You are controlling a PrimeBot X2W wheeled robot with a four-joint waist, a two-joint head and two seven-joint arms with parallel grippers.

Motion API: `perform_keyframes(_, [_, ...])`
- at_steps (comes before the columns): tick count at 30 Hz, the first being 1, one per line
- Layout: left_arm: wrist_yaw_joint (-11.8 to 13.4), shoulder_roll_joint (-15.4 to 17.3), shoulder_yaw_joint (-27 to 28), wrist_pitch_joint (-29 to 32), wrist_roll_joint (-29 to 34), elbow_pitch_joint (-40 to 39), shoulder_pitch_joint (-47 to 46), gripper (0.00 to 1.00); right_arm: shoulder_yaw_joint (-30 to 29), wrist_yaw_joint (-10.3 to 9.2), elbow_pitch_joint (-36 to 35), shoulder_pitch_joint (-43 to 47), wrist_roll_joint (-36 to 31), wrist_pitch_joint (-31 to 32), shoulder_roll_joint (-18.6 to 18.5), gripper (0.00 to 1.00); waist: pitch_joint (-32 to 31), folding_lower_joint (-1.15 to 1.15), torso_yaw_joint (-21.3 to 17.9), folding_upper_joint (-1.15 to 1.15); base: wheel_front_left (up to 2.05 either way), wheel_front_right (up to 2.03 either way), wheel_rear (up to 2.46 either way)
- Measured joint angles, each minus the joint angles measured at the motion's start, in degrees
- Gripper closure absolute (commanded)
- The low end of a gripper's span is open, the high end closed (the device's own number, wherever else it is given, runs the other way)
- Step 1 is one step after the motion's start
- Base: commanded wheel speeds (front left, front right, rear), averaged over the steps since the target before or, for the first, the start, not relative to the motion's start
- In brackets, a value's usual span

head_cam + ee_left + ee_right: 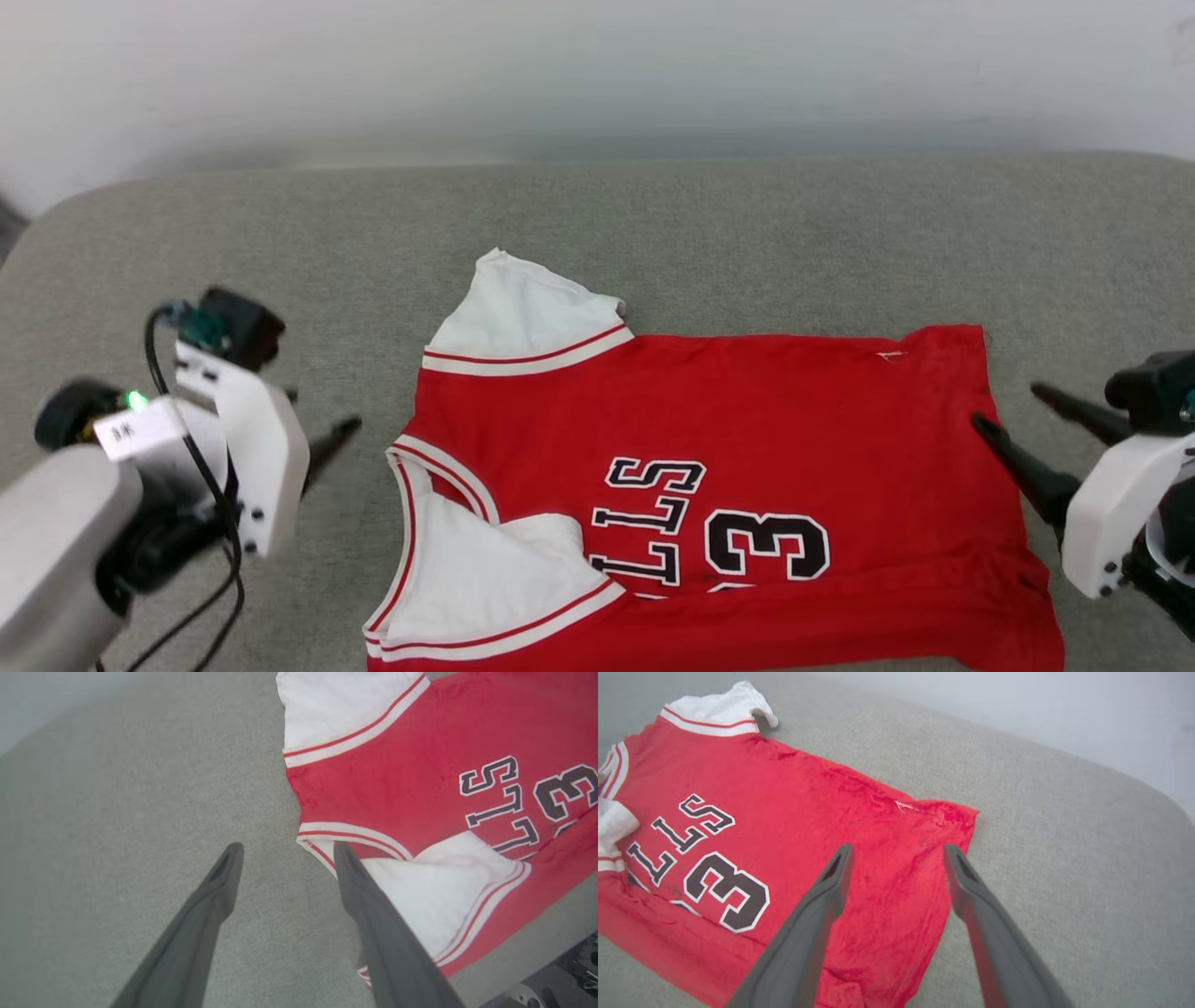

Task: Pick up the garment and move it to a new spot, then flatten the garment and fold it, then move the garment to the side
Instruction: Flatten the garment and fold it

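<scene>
Left arm: left gripper (pixel 286 849), two long dark tapered fingers (pixel 376 919) on a white housing, stands wide open and holds nothing. It hangs over bare cushion just beside the collar end. One finger crosses the striped neckline (pixel 345 833) in its wrist view; contact cannot be judged.
Right arm: right gripper (pixel 899 849), with the same dark fingers (pixel 815 914), is likewise spread wide and empty. It sits at the hem end, one finger over red cloth, the other over cushion beyond the edge.
Garment: bright red soft jersey garment (pixel 747 401) with white sleeves, red-and-white striped trim and dark, white-outlined lettering (pixel 766 546) lies front up between the two grippers, collar towards the robot's left, hem towards its right.
Sleeves: far white sleeve (pixel 523 313) lies spread out; near white sleeve (pixel 476 579) is turned in over the chest.
Near edge: a red band (pixel 840 607) along the near long side looks folded up over the foot of the lettering.
Support: grey-green woven upholstered cushion (pixel 280 233), with a pale wall (pixel 597 65) behind.
Step in hand: probably folding, with the cloth mostly flat and a first lengthwise fold seemingly down.
Next move: likely calls for both grippers to close on cloth at matching points on the collar end and hem end, pinching fabric alone. Both ends would then travel together so the fold lands square.
</scene>
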Motion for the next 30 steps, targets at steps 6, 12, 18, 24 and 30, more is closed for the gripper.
perform_keyframes(6, [0.8, -2.7, 2.3, -3.8, 5.1, 2.7, -8.9, 0.0, -9.3, 0.01, -3.6, 0.7, -10.7, -10.6, 8.6, 0.0, 2.7, 0.0, -1.5, 0.0, 0.0, 0.0, 0.0])
perform_keyframes(12, [-0.3, -5.7, 2.8, -1.4, 6.5, 8.4, -18.6, 0.0, -16.7, 0.01, -9.7, 4.1, -18.9, -16.8, 17.2, 0.0, 7.1, 0.0, -3.5, 0.0, 0.0, 0.0, 0.0])
perform_keyframes(18, [-2.8, -7.9, 1.9, 7.3, 5.7, 14.5, -28.1, 0.0, -19.2, 0.0, -14.6, 6.9, -23.2, -18.4, 22.3, 0.0, 12.4, 0.0, -6.0, 0.0, 0.0, 0.0, 0.0])
perform_keyframes(24, [-3.5, -9.6, 0.1, 19.9, 3.1, 19.5, -35.5, 0.0, -18.7, 0.01, -16.3, 6.4, -23.8, -18.7, 24.1, 0.0, 17.9, 0.01, -8.9, 0.0, 0.0, 0.0, 0.0])
perform_keyframes(30, [-3.4, -9.8, -1.8, 27.2, 3.7, 23.5, -40.0, 0.0, -17.8, 0.0, -15.9, 3.7, -23.8, -19.8, 24.6, 0.0, 22.9, 0.01, -12.0, 0.0, 0.0, 0.0, 0.0])
